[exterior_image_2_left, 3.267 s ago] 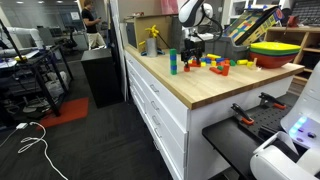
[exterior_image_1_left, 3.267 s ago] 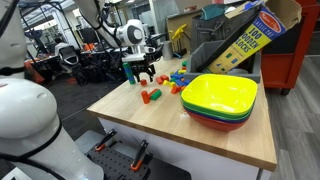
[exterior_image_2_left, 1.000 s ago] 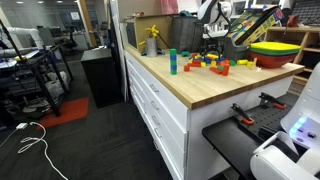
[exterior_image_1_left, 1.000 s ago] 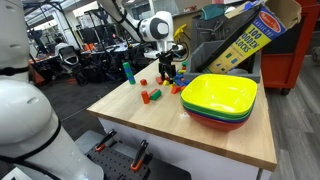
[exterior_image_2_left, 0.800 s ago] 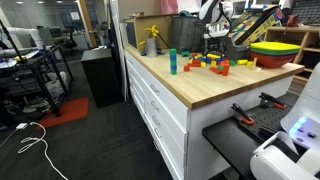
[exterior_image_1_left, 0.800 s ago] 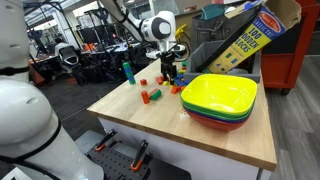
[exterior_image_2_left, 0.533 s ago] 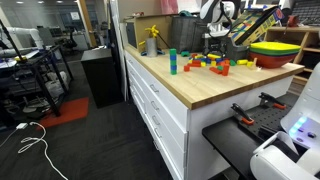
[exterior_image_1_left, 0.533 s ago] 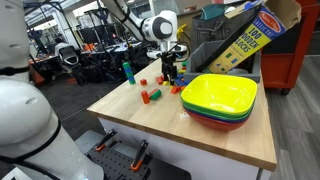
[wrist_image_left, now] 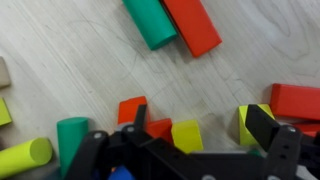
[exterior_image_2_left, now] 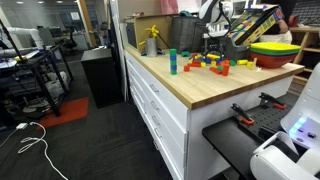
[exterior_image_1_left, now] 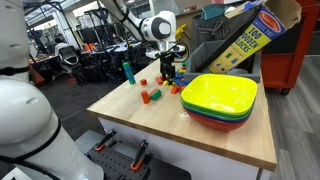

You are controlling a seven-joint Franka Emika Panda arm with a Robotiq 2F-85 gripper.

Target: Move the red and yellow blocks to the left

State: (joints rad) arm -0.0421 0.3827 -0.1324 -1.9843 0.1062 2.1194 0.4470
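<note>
- We see the gripper [wrist_image_left: 178,128] hanging low over the wooden table [exterior_image_1_left: 200,140], fingers spread wide, gripping nothing.
- The red block [wrist_image_left: 133,108] and the yellow block [wrist_image_left: 187,136] lie close together between those fingers, left of the stacked bowls [exterior_image_1_left: 222,100].

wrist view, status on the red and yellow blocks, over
pincer open, empty, low over the pile. red block and yellow block side by side below it, not gripped. green cylinder crowds one side.
</note>
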